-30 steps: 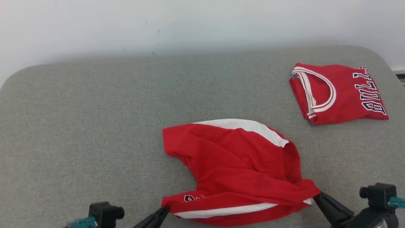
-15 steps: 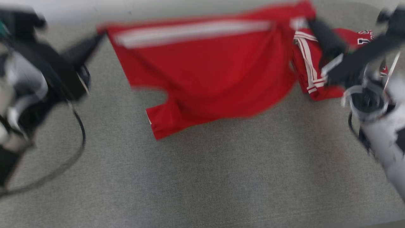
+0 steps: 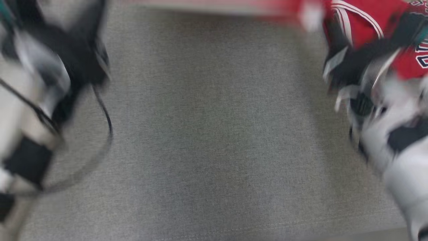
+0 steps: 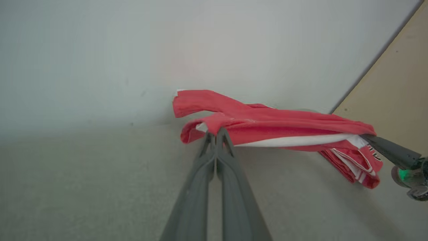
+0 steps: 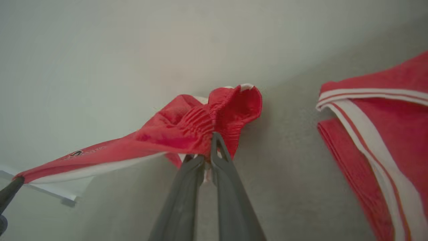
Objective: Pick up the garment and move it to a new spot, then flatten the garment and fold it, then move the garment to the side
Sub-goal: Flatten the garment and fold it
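Your left gripper (image 4: 215,135) and right gripper (image 5: 208,149) clamp opposite ends of the limp, light red fabric shorts with white stripes (image 4: 274,125); expect sagging between.

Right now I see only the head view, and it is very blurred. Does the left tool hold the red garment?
Observer: Yes, the left wrist view shows the left tool shut on one edge of the garment.
Operator: And the other one?
Observer: The right tool is shut on the gathered waistband, as the right wrist view shows.
Operator: Is anything lying close to the garment?
Observer: A folded jersey lies beside it; the right wrist view shows a gap of grey surface between them.
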Controlling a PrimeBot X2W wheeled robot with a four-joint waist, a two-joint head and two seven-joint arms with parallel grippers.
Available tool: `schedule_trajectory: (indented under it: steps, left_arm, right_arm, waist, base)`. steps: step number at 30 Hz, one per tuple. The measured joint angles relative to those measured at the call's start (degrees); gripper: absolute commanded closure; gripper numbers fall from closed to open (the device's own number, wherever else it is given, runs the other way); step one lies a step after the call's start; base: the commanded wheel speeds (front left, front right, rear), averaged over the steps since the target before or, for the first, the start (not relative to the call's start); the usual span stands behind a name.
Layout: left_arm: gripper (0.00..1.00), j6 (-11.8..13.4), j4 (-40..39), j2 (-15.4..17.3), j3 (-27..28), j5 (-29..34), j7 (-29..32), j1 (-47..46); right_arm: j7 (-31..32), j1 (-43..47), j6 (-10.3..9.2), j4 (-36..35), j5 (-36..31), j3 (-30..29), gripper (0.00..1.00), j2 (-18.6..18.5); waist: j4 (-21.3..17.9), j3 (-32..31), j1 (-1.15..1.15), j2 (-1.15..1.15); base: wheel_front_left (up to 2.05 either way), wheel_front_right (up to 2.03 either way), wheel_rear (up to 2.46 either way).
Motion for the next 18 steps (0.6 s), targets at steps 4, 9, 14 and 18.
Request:
schedule_trajectory:
  steps: [4, 9, 14, 18]
  left_arm:
    - [1.0, 0.0, -2.1, -0.3, -2.1, -0.7, -3.9, 14.8]
    - [1.0, 0.0, -2.1, -2.7, -2.7, -2.6, -9.2, 26.4]
    - [1.0, -0.4, -2.8, -4.1, -2.9, -2.7, -14.4, 32.7]
    - [1.0, -0.4, -4.0, -4.0, -4.0, -2.1, -16.2, 36.7]
  right_arm:
    - [1.0, 10.8, 0.0, -0.7, 0.0, 4.6, 1.0, -2.1]
    - [-0.8, 19.2, 0.02, -2.9, 0.2, 7.5, 1.0, -4.4]
    - [-5.3, 23.9, 0.08, -4.9, 0.4, 7.7, 1.0, -6.1]
    - [-8.2, 27.9, 0.25, -7.4, 0.3, 9.3, 1.0, -8.2]
  waist:
    - [0.7, -1.4, -0.03, -0.01]
    - [1.3, -3.9, -0.04, -0.01]
    - [1.6, -6.9, -0.04, -0.02]
    - [1.7, -9.3, -0.04, -0.02]
  base:
    - [0.0, 0.0, 0.0]
    - [0.0, 0.0, 0.0]
    - [0.0, 0.0, 0.0]
    - [0.0, 0.0, 0.0]
